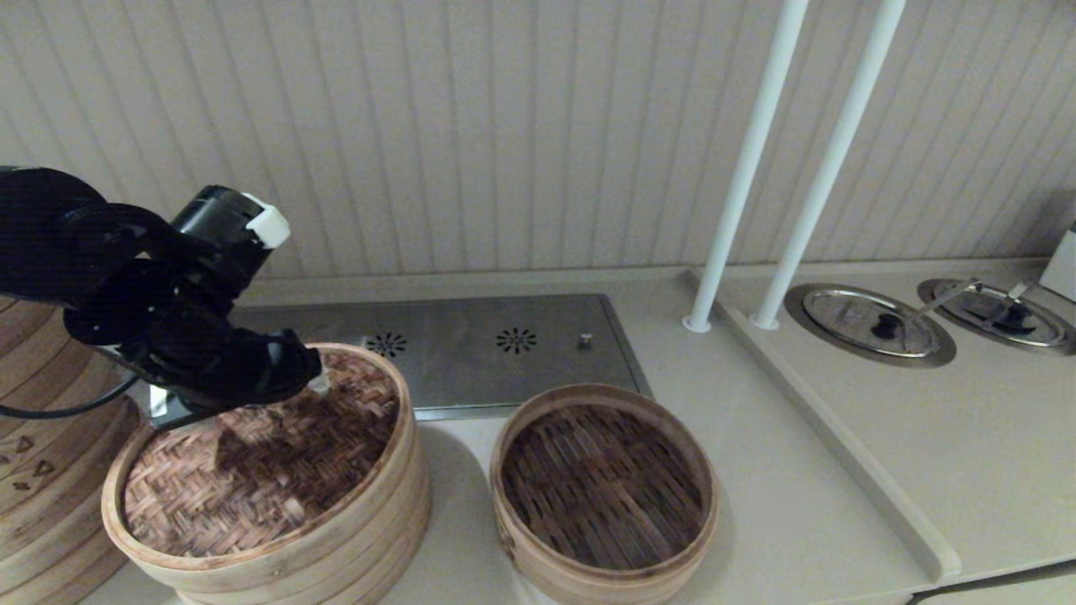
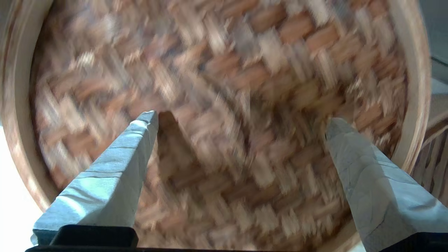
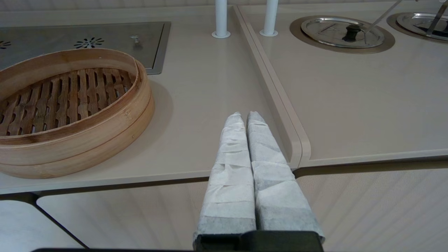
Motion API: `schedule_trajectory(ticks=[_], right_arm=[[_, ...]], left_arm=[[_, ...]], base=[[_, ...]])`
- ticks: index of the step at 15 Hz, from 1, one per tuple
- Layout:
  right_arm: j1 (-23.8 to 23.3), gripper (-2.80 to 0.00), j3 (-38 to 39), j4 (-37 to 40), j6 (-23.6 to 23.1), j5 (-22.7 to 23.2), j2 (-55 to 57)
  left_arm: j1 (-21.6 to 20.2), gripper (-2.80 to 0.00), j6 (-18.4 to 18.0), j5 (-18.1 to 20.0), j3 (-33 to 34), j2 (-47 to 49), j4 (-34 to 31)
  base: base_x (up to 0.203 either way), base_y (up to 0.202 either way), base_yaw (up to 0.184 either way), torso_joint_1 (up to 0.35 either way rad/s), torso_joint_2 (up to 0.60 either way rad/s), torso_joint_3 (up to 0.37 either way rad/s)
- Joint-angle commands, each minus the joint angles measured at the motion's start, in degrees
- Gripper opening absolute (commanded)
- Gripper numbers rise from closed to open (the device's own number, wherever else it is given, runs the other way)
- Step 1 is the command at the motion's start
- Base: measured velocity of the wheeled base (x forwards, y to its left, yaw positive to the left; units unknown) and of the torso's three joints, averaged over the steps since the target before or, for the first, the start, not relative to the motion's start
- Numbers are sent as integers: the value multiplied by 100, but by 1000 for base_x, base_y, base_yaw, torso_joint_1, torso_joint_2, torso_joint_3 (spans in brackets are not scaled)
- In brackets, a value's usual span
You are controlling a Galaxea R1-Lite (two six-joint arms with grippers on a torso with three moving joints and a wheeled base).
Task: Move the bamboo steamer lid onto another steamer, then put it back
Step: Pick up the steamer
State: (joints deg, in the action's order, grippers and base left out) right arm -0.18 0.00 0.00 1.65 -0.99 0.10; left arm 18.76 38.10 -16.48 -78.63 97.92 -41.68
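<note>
The bamboo steamer lid [image 1: 261,458], brown herringbone weave inside a pale rim, lies on a basket [image 1: 353,546] at the left of the counter. My left gripper [image 1: 248,407] hovers just over the lid's far half, open. In the left wrist view its two padded fingers [image 2: 115,175] stand wide apart above the woven top [image 2: 227,87], holding nothing. The other steamer [image 1: 603,491], low with a dark slatted floor, stands uncovered to the right of the lid. It also shows in the right wrist view as the steamer [image 3: 70,105]. My right gripper [image 3: 245,117] is shut and empty, parked off the counter's front edge.
A tall stack of baskets [image 1: 42,479] stands at the far left, close to the left arm. Behind the steamers lies a steel plate [image 1: 471,344] with vent holes. Two white poles [image 1: 740,185] rise at a raised counter ridge [image 1: 841,445]; two steel lids [image 1: 870,323] sit beyond it.
</note>
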Motion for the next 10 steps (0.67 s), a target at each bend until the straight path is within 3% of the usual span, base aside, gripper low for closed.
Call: schedule_trajectory(ticks=[1,8,9,10], right_arm=[[1,-280,18,0,2,2,8],[1,-280,18,0,2,2,8],[1,-280,18,0,2,2,8],[1,-280,10,0,11,2,8]], left_arm=[[-39,0,-171,-5,3,74,80],[-30,0,-321,30,23,-10,90],[-30,-280,-321,22,31,-1,90],[-30,-280,-321,22,40,-9,90]], base=[[0,0,0,0,0,0],[0,0,0,0,0,0],[0,0,0,0,0,0],[0,0,0,0,0,0]])
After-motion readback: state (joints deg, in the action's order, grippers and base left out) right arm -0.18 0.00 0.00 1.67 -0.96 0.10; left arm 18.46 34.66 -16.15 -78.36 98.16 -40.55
